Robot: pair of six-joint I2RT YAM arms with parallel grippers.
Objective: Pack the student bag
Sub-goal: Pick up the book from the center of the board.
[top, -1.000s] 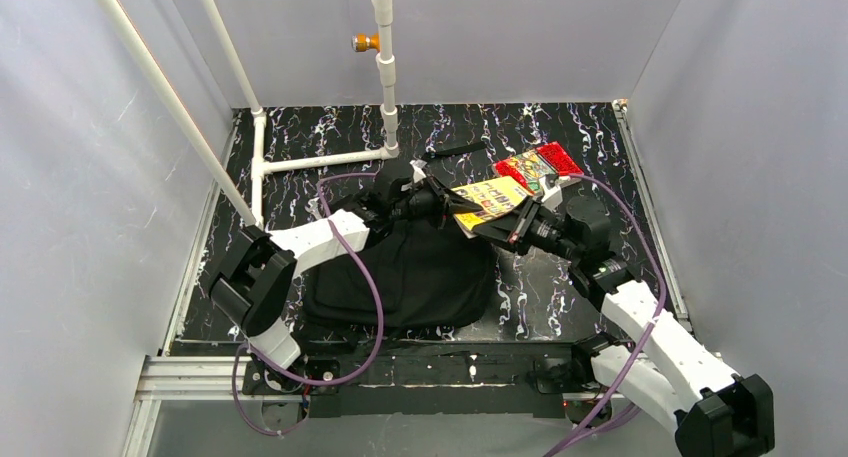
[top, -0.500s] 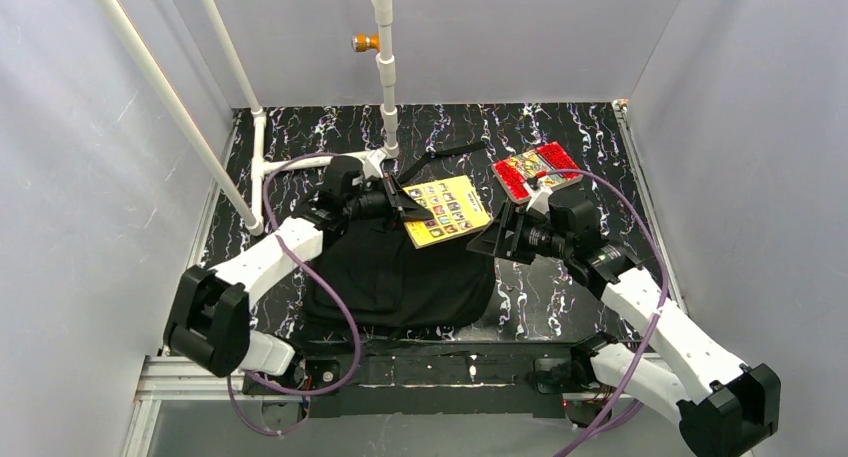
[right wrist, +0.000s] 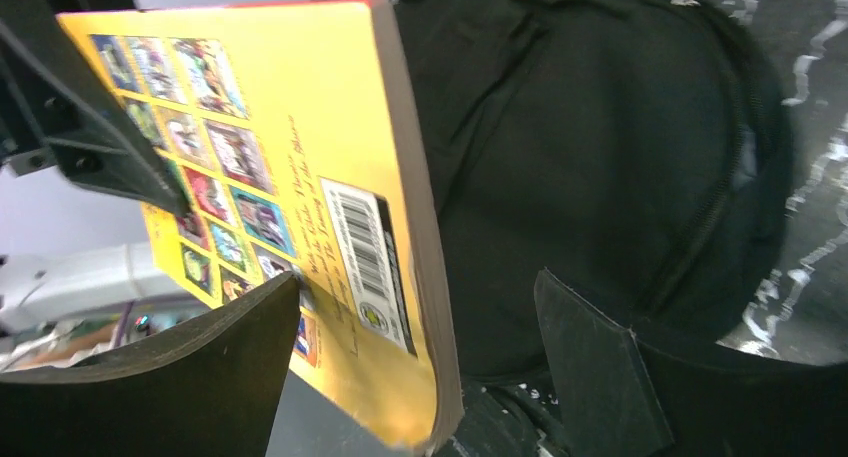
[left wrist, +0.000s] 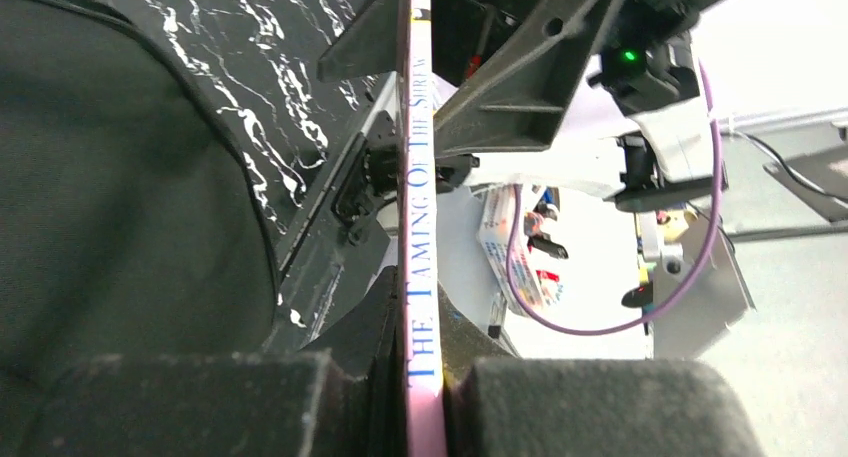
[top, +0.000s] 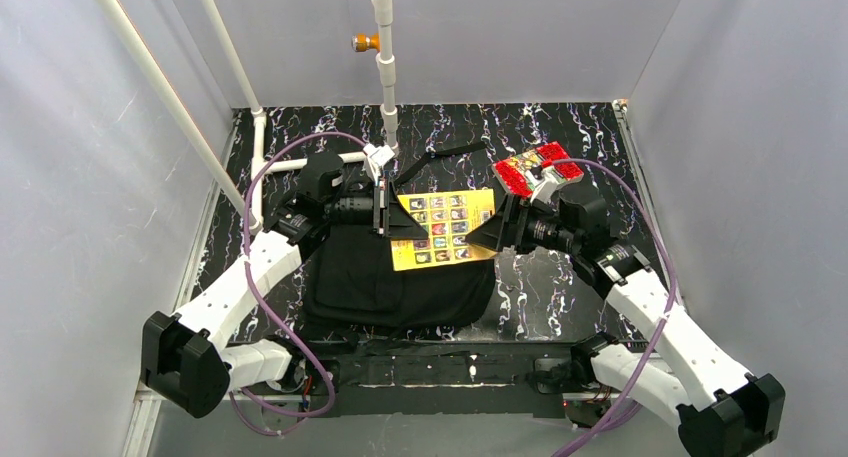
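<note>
Now | left jaws clamp yellow book (top: 445, 229) over student bag (top: 425, 295) | right jaws have opened, seemingly clear.

this is looking like a robotics lab test cell. plain grey panels (top: 740, 127) are walling in the black marbled surface (top: 560, 287) on three sides. a white pipe frame (top: 385, 77) is standing at the surface's far left, an aluminium rail (top: 190, 375) is running along its near edge, and purple cables (top: 248, 189) are looping over it from the left arm (top: 235, 287) and right arm (top: 660, 317) bolted there.
</note>
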